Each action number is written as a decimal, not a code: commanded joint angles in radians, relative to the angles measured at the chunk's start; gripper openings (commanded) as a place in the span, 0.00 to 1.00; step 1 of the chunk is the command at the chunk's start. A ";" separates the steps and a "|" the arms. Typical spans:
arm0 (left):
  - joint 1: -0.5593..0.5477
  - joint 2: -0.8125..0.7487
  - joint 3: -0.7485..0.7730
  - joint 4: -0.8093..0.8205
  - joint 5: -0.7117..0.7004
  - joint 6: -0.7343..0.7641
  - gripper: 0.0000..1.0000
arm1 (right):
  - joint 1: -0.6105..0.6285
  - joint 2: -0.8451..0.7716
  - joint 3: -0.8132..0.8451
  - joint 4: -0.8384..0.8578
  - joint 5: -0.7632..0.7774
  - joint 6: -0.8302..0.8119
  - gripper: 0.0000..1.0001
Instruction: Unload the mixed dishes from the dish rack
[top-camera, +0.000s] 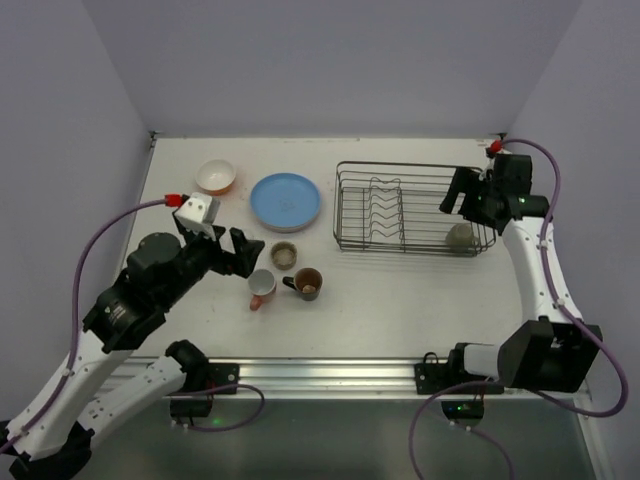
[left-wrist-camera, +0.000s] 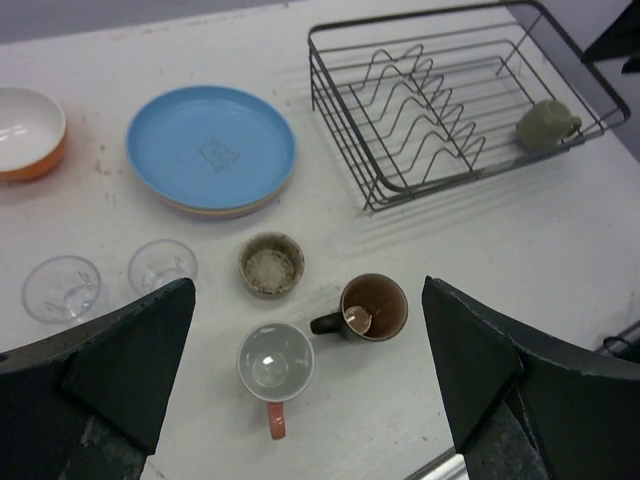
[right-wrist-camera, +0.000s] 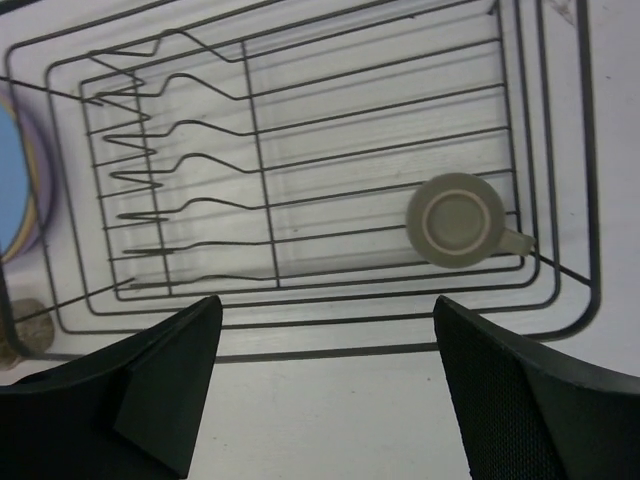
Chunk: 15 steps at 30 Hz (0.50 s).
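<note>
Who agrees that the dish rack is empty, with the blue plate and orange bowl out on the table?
Not empty: the dish rack holds an upturned olive mug, seen in the right wrist view. The blue plate and orange bowl are indeed out on the table.

**A:** Where can we get into the dish rack (top-camera: 338, 210)?

**B:** From above. Our right end effector (right-wrist-camera: 325, 390) hangs over it, jaws wide. The rack's 3 o'clock half is open wire floor, apart from the upturned olive mug (right-wrist-camera: 455, 218) at 4 o'clock, close to the wall. The divider prongs (right-wrist-camera: 150, 170) stand toward 9 o'clock and bar a low pass.

**A:** And the desk's (top-camera: 400, 300) 9 o'clock half?

**B:** Crowded. Below our left end effector (left-wrist-camera: 310, 370), also spread wide, the pink mug (left-wrist-camera: 275, 362), brown mug (left-wrist-camera: 373, 306) and beige mug (left-wrist-camera: 271, 265) cluster together. Two glasses (left-wrist-camera: 62, 287) stand at their 9 o'clock, the blue plate (top-camera: 285, 200) at 12 and the orange bowl (top-camera: 215, 177) at 11.

**A:** Any open lane?

**B:** We see bare desk between the mugs and the rack, and along the rack's 6 o'clock side.
</note>
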<state>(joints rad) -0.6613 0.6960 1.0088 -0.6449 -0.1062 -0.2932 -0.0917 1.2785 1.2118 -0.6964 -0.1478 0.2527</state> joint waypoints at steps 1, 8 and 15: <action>0.006 -0.061 -0.082 0.158 -0.142 0.020 1.00 | 0.004 0.033 0.045 -0.070 0.200 -0.013 0.88; 0.006 -0.135 -0.211 0.214 -0.125 0.002 1.00 | 0.003 0.269 0.198 -0.178 0.249 -0.121 0.85; -0.043 -0.139 -0.211 0.191 -0.165 -0.004 1.00 | 0.003 0.426 0.220 -0.184 0.267 -0.224 0.78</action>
<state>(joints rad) -0.6827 0.5686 0.7940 -0.5076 -0.2249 -0.2947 -0.0917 1.6974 1.4349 -0.8646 0.0689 0.0994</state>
